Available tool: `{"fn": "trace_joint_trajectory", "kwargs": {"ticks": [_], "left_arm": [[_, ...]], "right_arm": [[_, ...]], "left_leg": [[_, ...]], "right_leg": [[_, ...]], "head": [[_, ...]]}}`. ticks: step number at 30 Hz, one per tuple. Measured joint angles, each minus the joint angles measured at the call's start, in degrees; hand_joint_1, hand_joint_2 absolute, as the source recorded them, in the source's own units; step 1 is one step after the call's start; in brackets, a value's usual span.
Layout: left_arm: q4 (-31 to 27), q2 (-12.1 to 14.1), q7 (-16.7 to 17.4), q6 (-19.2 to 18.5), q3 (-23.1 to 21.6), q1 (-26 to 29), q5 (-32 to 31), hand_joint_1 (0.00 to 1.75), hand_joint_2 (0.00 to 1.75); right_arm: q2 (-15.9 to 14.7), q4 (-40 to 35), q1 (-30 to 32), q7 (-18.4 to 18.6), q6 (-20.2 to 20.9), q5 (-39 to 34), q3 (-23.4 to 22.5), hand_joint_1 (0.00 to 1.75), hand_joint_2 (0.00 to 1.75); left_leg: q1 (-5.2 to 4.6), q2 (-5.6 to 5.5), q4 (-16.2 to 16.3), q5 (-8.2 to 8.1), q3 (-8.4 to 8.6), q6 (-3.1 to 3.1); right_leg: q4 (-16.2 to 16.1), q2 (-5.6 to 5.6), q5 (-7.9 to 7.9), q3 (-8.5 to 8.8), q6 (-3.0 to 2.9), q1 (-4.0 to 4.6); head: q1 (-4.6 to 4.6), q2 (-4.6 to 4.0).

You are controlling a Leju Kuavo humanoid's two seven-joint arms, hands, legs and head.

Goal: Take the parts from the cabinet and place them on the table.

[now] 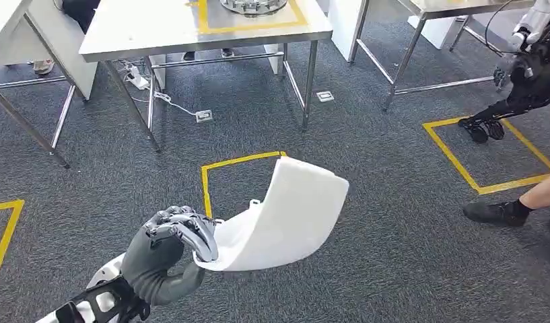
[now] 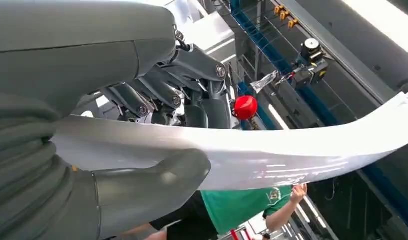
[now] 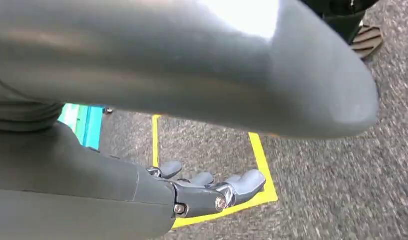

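One hand carries the load: the left hand [image 1: 169, 250], grey-palmed with darker jointed fingers, grips the white part [image 1: 285, 215] at its lower edge, fingers curled over the rim. In the left wrist view the thick grey thumb [image 2: 157, 180] presses one face of the part [image 2: 271, 152] while the fingers [image 2: 157, 95] close on the opposite face. The part is a smooth, glossy white panel, thin-walled and bent into a broad curve, with a rounded outer corner and a small notch near the gripped end. It is held in the air above the carpet, over a yellow tape square [image 1: 218, 168], well apart from the table.

The right hand [image 3: 206, 190] holds nothing; its fingers lie extended and slightly apart above grey carpet and a yellow tape corner [image 3: 261, 192].

Ahead stands a stainless steel table [image 1: 157, 30] with a flat brushed top on slim square legs; a yellow outline is marked on it around a round metal fixture [image 1: 253, 5]. The floor is dark grey, coarse-pile carpet [image 1: 366, 269]. A person's dark shoe [image 1: 494, 212] rests at the right, beside another yellow tape square [image 1: 491, 151].
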Motion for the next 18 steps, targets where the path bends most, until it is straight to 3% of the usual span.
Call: {"fn": "trace_joint_trajectory", "kwargs": {"ticks": [12, 18], "left_arm": [[0.9, -0.3, -0.9, -1.3, 2.6, -1.6, 1.6, 1.75, 1.75], [2.0, -0.2, -1.1, -1.7, 2.6, -3.1, 2.4, 1.75, 1.75]], "right_arm": [[-0.3, 0.0, -0.1, -0.3, 0.0, 0.4, 0.5, 0.00, 0.00], [-0.3, 0.0, -0.1, 0.1, 0.0, 0.0, 0.5, 0.00, 0.00]], "left_leg": [[-0.14, 0.00, 0.0, -0.03, 0.00, 0.06], [-0.54, -0.01, 0.0, -0.17, 0.00, 0.57]], "right_leg": [[-0.1, 0.00, 0.05, 0.07, 0.11, -0.12], [-0.1, -0.03, 0.03, 0.08, 0.63, -0.53]], "head": [[-0.02, 0.00], [-0.02, 0.00]]}}
